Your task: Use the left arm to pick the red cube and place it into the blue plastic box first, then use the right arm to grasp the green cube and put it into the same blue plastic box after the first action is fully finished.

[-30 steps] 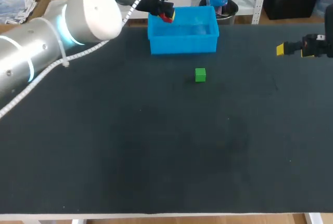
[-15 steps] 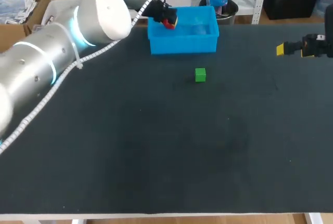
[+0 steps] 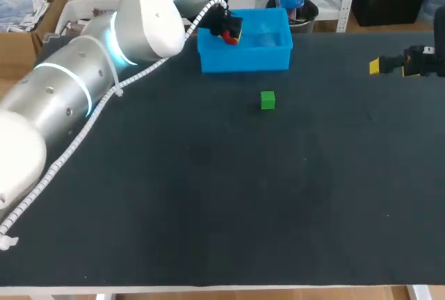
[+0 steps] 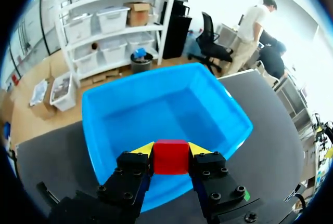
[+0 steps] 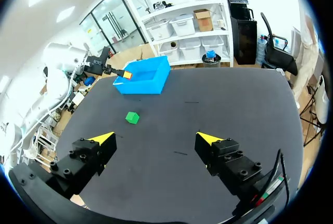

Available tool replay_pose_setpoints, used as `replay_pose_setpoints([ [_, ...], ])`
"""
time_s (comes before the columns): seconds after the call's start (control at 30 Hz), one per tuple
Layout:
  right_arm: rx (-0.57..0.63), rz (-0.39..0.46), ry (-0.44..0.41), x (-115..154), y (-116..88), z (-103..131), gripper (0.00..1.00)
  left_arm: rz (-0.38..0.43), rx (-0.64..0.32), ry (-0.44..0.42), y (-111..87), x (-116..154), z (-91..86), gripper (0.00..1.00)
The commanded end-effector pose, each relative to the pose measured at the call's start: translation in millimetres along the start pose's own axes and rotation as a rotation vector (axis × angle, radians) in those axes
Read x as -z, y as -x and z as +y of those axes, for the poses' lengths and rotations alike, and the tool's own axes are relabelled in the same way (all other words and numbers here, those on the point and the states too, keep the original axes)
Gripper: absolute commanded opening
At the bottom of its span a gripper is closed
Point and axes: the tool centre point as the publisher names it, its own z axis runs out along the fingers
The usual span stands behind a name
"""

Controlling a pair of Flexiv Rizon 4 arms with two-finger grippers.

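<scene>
My left gripper [image 3: 232,32] is shut on the red cube [image 4: 170,156] and holds it just above the left part of the blue plastic box [image 3: 278,53] at the table's far edge. Beneath the cube, the left wrist view looks down into the box [image 4: 130,125], which has nothing in it. The green cube [image 3: 268,100] rests on the dark mat a little in front of the box, and from the right wrist it shows small and far ahead as the green cube [image 5: 132,117]. At the table's right edge my right gripper [image 5: 156,140] is open, its fingers wide apart around nothing.
The dark mat [image 3: 208,195] covers the whole table. My left arm [image 3: 83,91] stretches across the table's far left corner. A white table edge [image 3: 208,289] runs along the front.
My left gripper has lowered the red cube a little over the left part of the box. The right arm and the green cube have stayed put.
</scene>
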Motion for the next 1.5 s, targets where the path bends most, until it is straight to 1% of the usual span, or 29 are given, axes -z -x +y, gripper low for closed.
replay_pose_setpoints([
  [0.03, 0.0, 0.001, 0.0, 0.2, 0.0, 0.0, 1.0, 0.048, 0.002, 0.007, 13.5, -9.5, 2.5, 0.0],
  [0.1, 0.0, 0.001, 0.0, 0.2, 0.0, 0.0, 1.0, 0.049, 0.002, 0.008, 13.5, -9.5, 2.5, 0.49],
  [0.17, 0.0, 0.001, 0.0, 0.2, 0.0, 0.0, 1.0, 0.051, 0.001, 0.011, 13.6, -9.3, 2.4, 0.76],
  [0.2, 0.0, 0.001, 0.0, 0.2, 0.0, 0.0, 1.0, 0.053, 0.003, 0.015, 13.7, -9.1, 2.3, 1.0],
  [0.37, 0.0, 0.001, 0.0, 0.2, 0.0, 0.0, 1.0, 0.052, -0.002, 0.022, 16.3, -5.2, -0.9, 1.0],
  [0.5, 0.0, 0.001, 0.0, 0.2, 0.0, 0.0, 1.0, 0.037, -0.009, 0.023, 22.8, 4.1, -5.7, 1.0],
  [0.7, 0.0, 0.001, 0.0, 0.2, 0.0, 0.0, 1.0, 0.007, -0.03, 0.008, 31.4, 26.7, -16.3, 1.0],
  [0.87, 0.0, 0.001, 0.0, 0.2, 0.0, 0.0, 1.0, -0.017, -0.039, 0.004, 24.4, 56.0, -24.1, 1.0],
  [1.0, 0.0, 0.001, 0.0, 0.2, 0.0, 0.0, 1.0, -0.049, -0.058, 0.006, 7.8, 86.5, -28.7, 1.0],
  [1.13, 0.0, 0.001, 0.0, 0.2, 0.0, 0.0, 1.0, -0.081, -0.053, 0.004, -17.8, 115.3, -30.2, 1.0],
  [1.5, 0.0, 0.001, 0.0, 0.2, 0.0, 0.0, 1.0, -0.166, -0.053, 0.031, -106.7, 184.0, -44.1, 1.0],
])
